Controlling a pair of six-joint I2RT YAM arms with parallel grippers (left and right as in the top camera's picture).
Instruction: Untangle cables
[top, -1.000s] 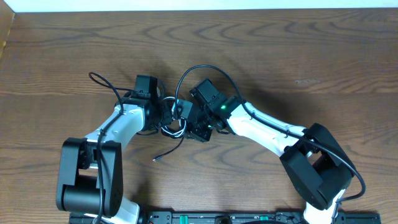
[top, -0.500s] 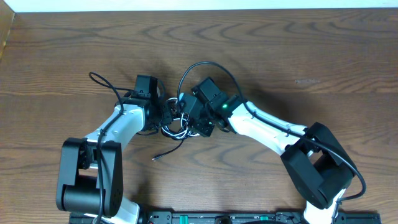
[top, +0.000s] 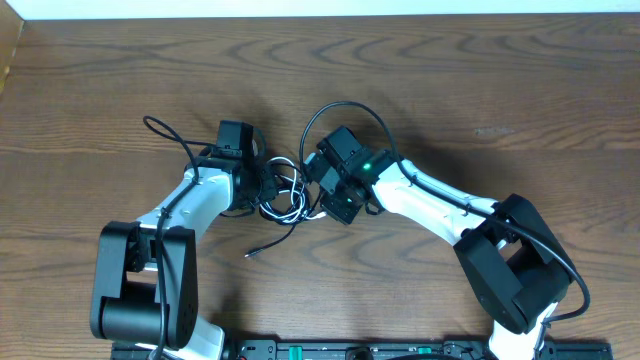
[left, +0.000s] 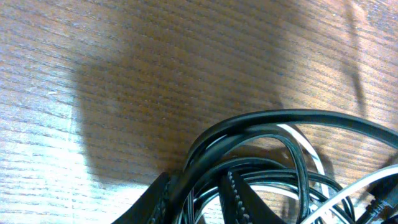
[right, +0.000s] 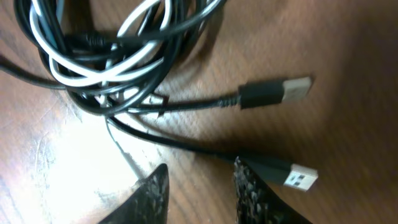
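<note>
The black and white cables lie in one tangled coil (top: 283, 195) between my two grippers. My left gripper (top: 265, 188) is at the coil's left side. In the left wrist view the left gripper (left: 196, 177) is part open at strands of the black cable (left: 280, 118), and the white cable (left: 305, 143) runs behind them. My right gripper (top: 318, 200) sits just right of the coil. In the right wrist view the right gripper (right: 201, 165) is open over bare wood, below the white cable (right: 74, 78) and black cable (right: 186, 102). Two USB plugs (right: 297, 89) (right: 301, 177) lie near its right finger.
A loose black cable end (top: 262, 249) trails toward the table's front. Thick black arm wires (top: 165, 130) loop above the right wrist (top: 340, 108) and beside the left arm. Both arm bases (top: 140, 280) (top: 515, 270) stand at the front edge.
My right gripper has drawn back to the right, off the coil, and its jaws stand narrower. The coil now shows between the grippers. The left arm has held still.
</note>
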